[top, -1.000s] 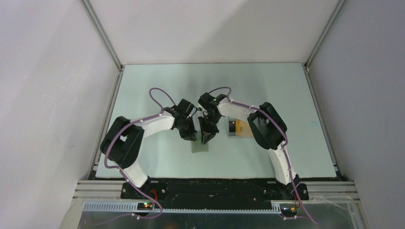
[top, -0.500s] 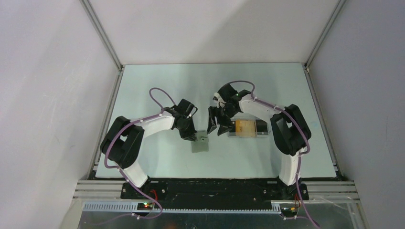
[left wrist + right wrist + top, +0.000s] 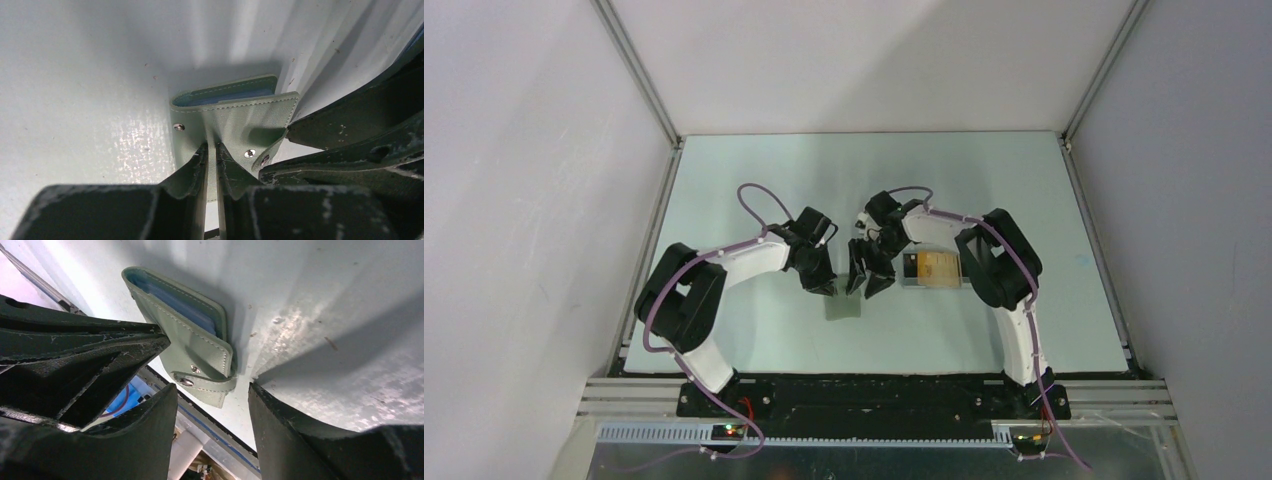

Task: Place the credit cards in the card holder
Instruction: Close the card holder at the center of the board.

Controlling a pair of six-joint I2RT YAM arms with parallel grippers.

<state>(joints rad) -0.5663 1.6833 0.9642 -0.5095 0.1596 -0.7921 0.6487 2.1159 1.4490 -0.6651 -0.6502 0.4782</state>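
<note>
Your left fingers [image 3: 192,170] press down on the card holder [image 3: 240,117] on the worktop [image 3: 774,180], likely to hold its mouth open. Your right fingers [image 3: 285,430] stand apart and empty just beside it. The credit cards [image 3: 932,266] lie in the clear tray [image 3: 906,285] nearby.

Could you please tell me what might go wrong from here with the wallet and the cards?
1. The left gripper only presses on the face of the wallet; the wallet might slip away, or its mouth might sag shut.
2. The right gripper, jaws open and empty, hangs right beside the left one; they might bump.
3. The wallet's opening is a narrow slit, so the cards might catch on its edge.
</note>
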